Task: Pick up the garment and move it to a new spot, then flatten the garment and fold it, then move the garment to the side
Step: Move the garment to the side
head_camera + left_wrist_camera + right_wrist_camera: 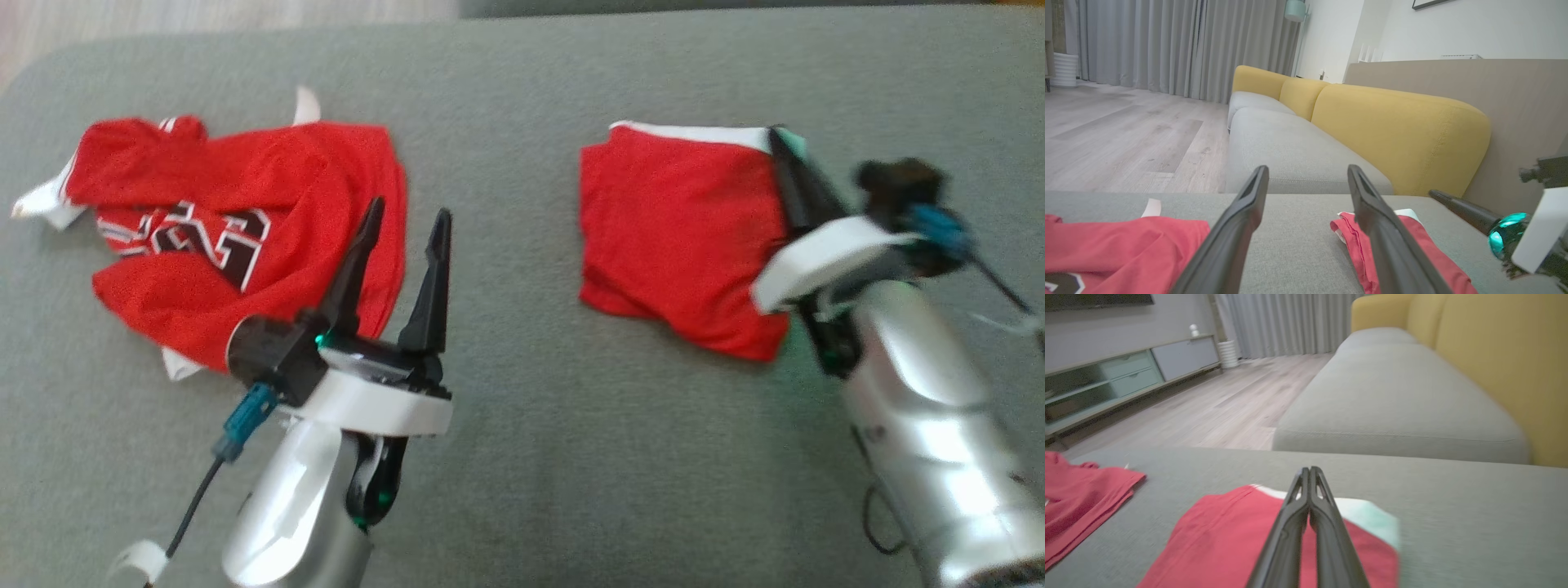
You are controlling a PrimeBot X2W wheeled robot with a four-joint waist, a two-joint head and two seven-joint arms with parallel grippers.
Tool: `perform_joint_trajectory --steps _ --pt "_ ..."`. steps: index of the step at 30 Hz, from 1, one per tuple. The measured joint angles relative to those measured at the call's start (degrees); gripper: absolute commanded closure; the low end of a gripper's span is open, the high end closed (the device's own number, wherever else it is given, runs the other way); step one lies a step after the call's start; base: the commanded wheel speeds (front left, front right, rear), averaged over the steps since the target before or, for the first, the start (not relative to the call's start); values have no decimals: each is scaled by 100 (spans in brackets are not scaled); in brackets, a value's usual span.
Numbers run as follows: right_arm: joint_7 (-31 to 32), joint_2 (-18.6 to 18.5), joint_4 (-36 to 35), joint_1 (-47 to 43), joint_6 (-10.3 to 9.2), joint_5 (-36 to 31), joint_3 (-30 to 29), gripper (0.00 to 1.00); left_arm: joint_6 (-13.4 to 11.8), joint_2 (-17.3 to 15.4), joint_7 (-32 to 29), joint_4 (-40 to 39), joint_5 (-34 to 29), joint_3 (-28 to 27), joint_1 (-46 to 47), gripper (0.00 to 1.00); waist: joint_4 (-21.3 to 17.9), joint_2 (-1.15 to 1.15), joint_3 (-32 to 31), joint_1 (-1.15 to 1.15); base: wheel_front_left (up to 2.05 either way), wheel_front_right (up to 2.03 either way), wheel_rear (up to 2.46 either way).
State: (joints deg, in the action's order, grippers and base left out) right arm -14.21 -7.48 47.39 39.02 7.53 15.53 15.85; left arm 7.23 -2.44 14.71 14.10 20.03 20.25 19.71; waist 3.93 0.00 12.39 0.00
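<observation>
left jaws gape near crumpled jersey [269,175], right jaws closed over folded garment [673,237]; wrist views add yellow backrest [1396,130].

Grey sofa seats [1290,147] backed by yellow cushions [1396,130]. Pale wood floor [1126,134] beyond, with grey curtains [1180,45]. Low cabinet [1126,375] along a grey wall [1126,322].

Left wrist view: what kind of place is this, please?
Probably a home living room: a sofa with yellow back cushions, long grey curtains, and a low cabinet on a wooden floor.
</observation>
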Motion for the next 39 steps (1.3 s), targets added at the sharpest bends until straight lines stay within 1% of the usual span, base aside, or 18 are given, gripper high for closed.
perform_joint_trajectory --steps 2,4,7,12,13,14,15,20,30,34,39 --pt "-2 -60 -442 -304 0 -248 -448 100 0 -3 1 10 -2 -38 -93 0 -107 0 -103 0 0 0 0" --pt "-15 -43 -843 -721 0 -515 -865 100 0 -2 1 20 -3 -67 -180 0 -204 0 -209 0 0 0 0" --pt "-14 97 -1326 -1376 0 -827 -1436 100 0 -3 1 26 -7 -185 -292 0 -334 0 -364 -1 0 0 0" --pt "-15 375 -2047 -2202 0 -1121 -1935 100 0 -4 1 21 -55 -236 -498 0 -532 0 -553 -1 0 0 0" --pt "-15 398 -2163 -2321 0 -1154 -1995 80 0 -4 0 23 -55 -260 -534 0 -560 0 -583 -1 0 0 0" --pt "-15 409 -2279 -2437 0 -1176 -2037 22 0 -4 0 22 -55 -299 -570 0 -585 0 -610 -1 0 0 0" --pt "-15 417 -2377 -2546 0 -1188 -2071 0 0 -4 0 23 -55 -335 -611 0 -607 0 -635 -1 0 0 0" --pt "-15 464 -2581 -2927 0 -935 -2029 0 1 -5 0 41 -53 -377 -749 0 -653 0 -707 -1 0 0 0" --pt "-15 478 -2652 -2921 0 -907 -2006 0 1 -5 0 53 -53 -382 -762 0 -581 0 -654 0 0 0 0" --pt "-14 478 -2508 -2834 0 -1000 -1997 0 2 -5 0 53 -53 -352 -725 0 -489 0 -519 0 0 0 0" --pt "126 477 -2189 -2459 0 -977 -1912 0 2 -5 0 53 -53 -314 -645 0 -361 0 -337 0 0 0 0"
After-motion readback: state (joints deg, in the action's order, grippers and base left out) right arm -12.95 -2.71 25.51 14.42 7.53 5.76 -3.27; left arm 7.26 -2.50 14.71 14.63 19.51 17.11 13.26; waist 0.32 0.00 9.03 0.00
